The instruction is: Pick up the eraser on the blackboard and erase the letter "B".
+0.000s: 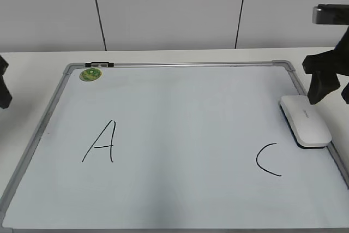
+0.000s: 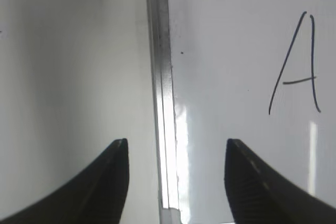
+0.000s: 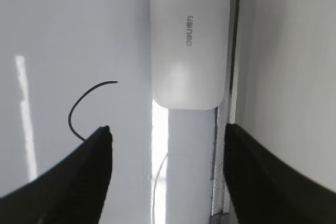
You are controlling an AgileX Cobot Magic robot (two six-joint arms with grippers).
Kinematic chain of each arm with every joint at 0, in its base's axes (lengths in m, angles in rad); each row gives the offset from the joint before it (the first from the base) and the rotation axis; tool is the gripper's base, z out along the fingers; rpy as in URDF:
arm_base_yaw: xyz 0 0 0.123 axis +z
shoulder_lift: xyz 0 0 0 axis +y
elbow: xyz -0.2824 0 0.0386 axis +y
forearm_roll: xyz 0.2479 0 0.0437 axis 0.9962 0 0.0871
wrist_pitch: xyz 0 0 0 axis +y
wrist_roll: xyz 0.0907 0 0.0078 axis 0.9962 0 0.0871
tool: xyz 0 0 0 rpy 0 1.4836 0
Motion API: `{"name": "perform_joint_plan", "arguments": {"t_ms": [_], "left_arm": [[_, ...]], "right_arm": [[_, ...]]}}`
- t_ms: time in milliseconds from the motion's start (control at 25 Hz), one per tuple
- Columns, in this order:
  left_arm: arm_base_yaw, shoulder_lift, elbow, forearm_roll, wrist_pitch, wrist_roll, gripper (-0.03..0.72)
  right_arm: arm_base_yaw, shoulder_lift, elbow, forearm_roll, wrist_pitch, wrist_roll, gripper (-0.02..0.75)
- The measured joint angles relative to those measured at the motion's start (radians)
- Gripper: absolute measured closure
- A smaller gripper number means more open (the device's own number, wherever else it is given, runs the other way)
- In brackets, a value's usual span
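Observation:
The blackboard is a white board with a grey frame, lying flat. It bears a black "A" and a black "C"; no letter "B" shows, and the space between them is blank. The white eraser lies on the board by its right edge, above the "C". My right gripper is open and empty just behind the eraser. In the right wrist view the eraser lies ahead of the open jaws. My left gripper is open over the board's left frame.
A round green magnet sits at the board's top left corner, beside a small black clip. The board lies on a white table in front of a white panelled wall. The "A" shows in the left wrist view.

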Motion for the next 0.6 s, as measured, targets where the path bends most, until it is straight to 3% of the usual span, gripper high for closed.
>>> {"name": "perform_joint_plan", "arguments": {"t_ms": [160,600], "left_arm": [[0.000,-0.168,0.133,0.016,-0.029,0.000,0.251],[0.000,-0.639,0.377,0.094,-0.039,0.000,0.251]], "right_arm": [[0.027,-0.119,0.088,0.019,-0.068,0.002,0.248],[0.100,-0.332,0.223,0.026,-0.079,0.004,0.248]]}}
